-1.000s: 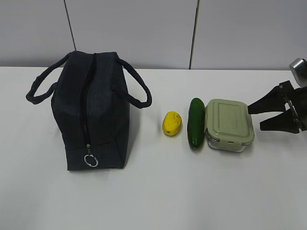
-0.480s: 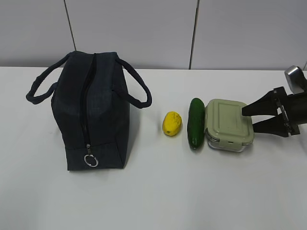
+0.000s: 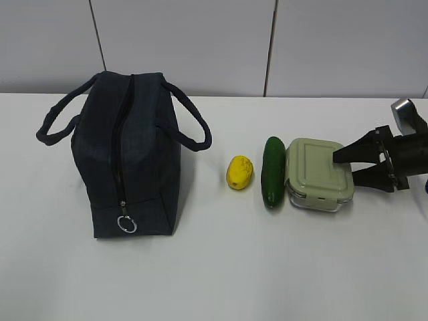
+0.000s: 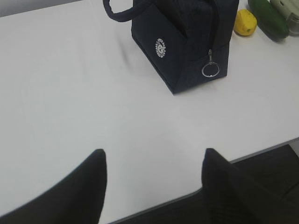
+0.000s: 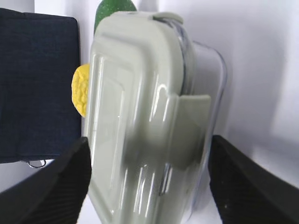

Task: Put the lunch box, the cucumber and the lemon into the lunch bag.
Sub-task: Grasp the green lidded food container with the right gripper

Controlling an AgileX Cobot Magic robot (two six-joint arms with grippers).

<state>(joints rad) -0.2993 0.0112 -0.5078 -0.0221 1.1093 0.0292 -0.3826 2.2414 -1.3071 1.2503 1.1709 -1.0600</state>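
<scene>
The left gripper (image 4: 152, 179) hung spread and empty, well short of the dark navy fabric lunch bag (image 3: 130, 154), which stood at the left with its top zipper drawn shut, contents hidden; right of it lay the small yellow lemon (image 3: 239, 172), then the dark green cucumber (image 3: 272, 171), long axis running away from the camera, just beside the clear glass lunch box (image 3: 319, 174) under its sage-green lid; the right gripper (image 3: 342, 168), much the nearer, stood spread at the box's right end, one finger over the lid, gripping nothing yet.
</scene>
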